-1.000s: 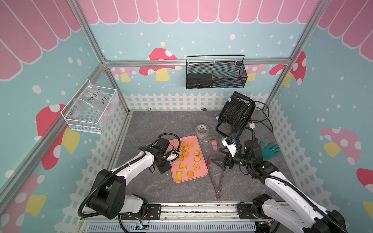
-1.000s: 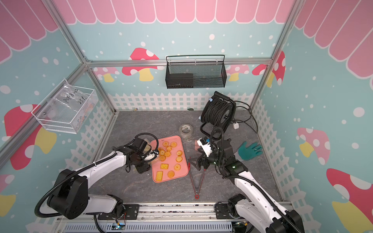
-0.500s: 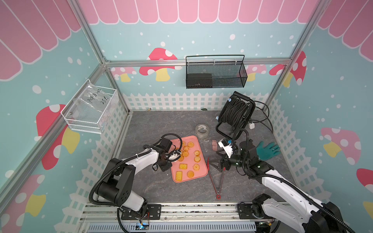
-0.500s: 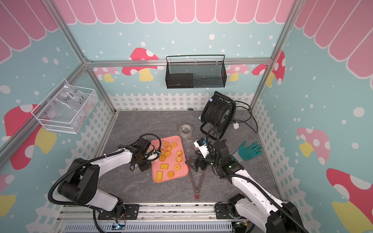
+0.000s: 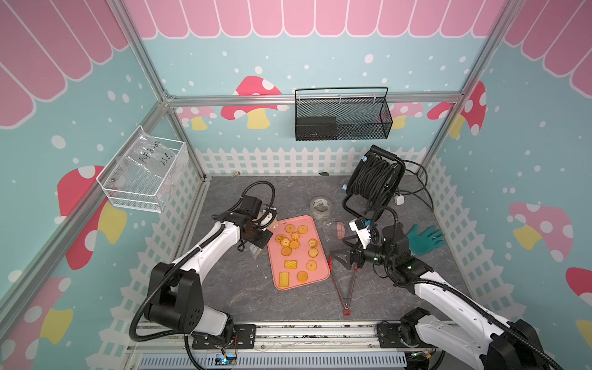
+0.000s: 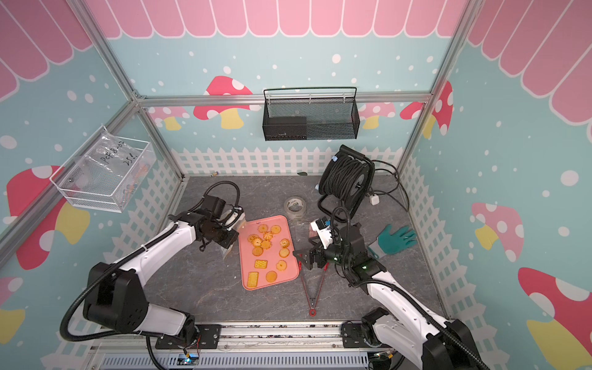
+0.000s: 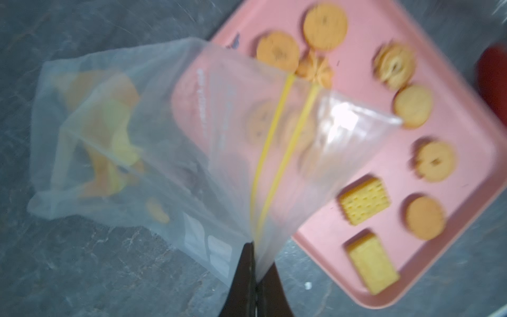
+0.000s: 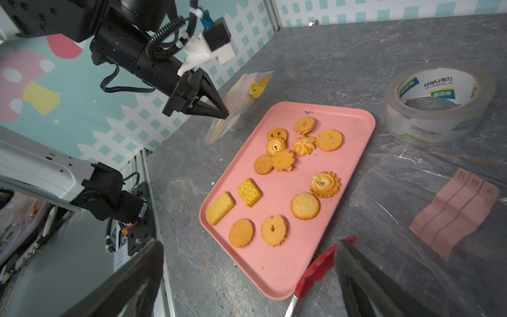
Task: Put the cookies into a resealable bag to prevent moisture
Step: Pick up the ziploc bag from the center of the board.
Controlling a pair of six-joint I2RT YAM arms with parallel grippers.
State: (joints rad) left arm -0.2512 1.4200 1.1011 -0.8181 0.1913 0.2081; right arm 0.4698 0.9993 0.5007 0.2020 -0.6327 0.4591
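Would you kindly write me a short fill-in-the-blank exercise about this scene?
1. The cookies all lie on a ____ tray.
2. The left hand is ____ on the clear bag.
3. The right hand hovers ____ by the red tongs.
Missing words: pink; shut; open.

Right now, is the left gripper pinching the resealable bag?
Yes, the left gripper is shut on the zip edge of the resealable bag.

Bare worktop (image 5: 243, 288) lay open in front of the tray (image 8: 351, 153). At its left edge hung a held resealable bag (image 7: 164, 123). To its right the tongs (image 5: 345, 301), tape roll (image 8: 428, 129), flat clear bag (image 8: 411, 192) and cable reel (image 5: 373, 179) crowded the way.
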